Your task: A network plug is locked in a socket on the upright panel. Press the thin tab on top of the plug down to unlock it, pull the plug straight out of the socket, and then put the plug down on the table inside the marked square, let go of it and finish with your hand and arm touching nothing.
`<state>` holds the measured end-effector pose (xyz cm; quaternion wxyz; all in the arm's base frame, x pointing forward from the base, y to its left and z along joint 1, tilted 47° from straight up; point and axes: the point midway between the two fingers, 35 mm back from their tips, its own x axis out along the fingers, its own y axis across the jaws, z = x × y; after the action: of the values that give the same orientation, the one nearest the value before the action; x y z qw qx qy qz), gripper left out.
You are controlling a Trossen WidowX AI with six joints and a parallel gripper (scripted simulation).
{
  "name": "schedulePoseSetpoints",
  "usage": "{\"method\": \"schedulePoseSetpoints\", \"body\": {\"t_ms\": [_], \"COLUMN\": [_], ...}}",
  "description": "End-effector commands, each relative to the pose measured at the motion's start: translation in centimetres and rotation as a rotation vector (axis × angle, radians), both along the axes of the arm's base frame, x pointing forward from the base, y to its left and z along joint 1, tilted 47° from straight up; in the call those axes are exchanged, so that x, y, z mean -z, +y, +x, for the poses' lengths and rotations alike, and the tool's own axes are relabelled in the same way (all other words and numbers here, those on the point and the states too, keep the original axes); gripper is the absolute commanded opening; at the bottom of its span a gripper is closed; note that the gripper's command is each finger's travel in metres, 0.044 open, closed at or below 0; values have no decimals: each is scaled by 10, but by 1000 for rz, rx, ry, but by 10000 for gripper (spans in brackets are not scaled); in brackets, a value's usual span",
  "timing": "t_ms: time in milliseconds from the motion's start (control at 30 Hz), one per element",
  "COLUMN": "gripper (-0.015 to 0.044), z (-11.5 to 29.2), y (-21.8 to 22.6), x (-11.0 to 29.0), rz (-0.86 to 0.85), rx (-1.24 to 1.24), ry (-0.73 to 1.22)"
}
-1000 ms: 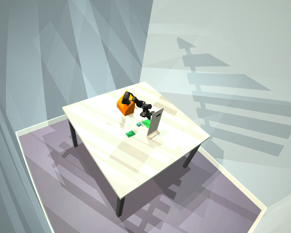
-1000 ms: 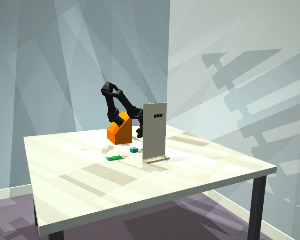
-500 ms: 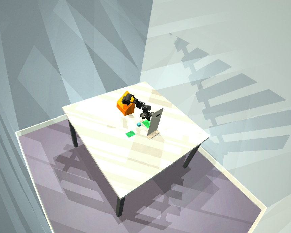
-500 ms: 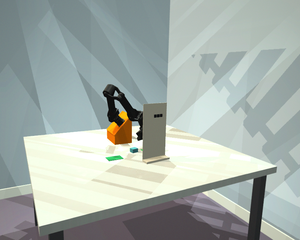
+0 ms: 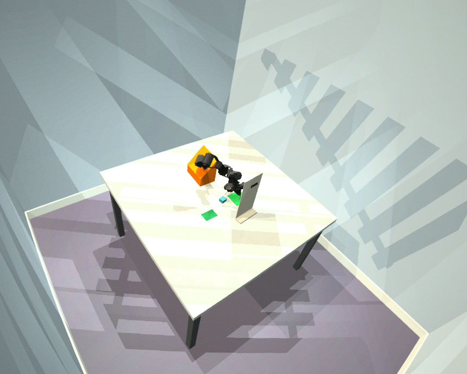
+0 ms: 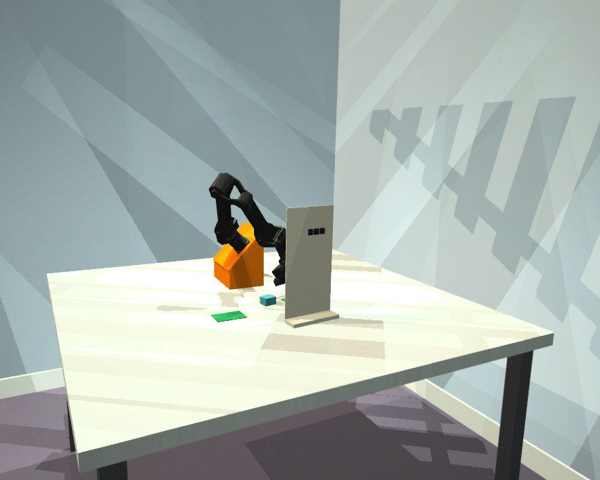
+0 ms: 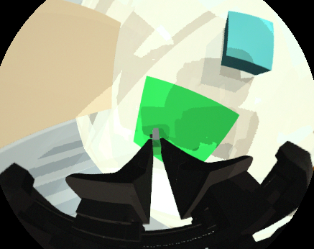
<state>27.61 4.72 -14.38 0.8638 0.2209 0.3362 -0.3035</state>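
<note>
My gripper (image 5: 234, 192) (image 6: 278, 281) (image 7: 156, 142) points down, low over a green marked square (image 5: 235, 199) (image 7: 197, 121) beside the upright panel (image 5: 250, 195) (image 6: 308, 258). The fingers are almost together and pinch a small grey plug (image 7: 156, 133) at their tips; only its end shows, in the wrist view. The panel's three dark sockets (image 6: 316, 231) show on its far face, all looking empty. In the exterior view the panel hides part of the gripper. A second green square (image 5: 209, 214) (image 6: 228, 316) lies further out on the table.
A small teal cube (image 5: 222, 199) (image 6: 268, 299) (image 7: 246, 42) sits on the table close to the near green square. The arm's orange base block (image 5: 201, 171) (image 6: 238, 265) stands behind. The panel's beige foot (image 5: 245, 217) (image 6: 311, 318) (image 7: 49, 69) lies close to the gripper.
</note>
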Motion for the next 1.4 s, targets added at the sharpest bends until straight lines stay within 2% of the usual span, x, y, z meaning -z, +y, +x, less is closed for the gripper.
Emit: {"method": "schedulePoseSetpoints", "body": {"t_ms": [0,700,900,1367], "gripper": [0,0,156,156], "z": [-1,1,1,-5], "y": [-4,-10,-10,-5], "x": [4,7,7,0], "rz": [-1,-3,-3,-1], "rx": [-4,-1,-1,-1], "ry": [5,0,0,2]}}
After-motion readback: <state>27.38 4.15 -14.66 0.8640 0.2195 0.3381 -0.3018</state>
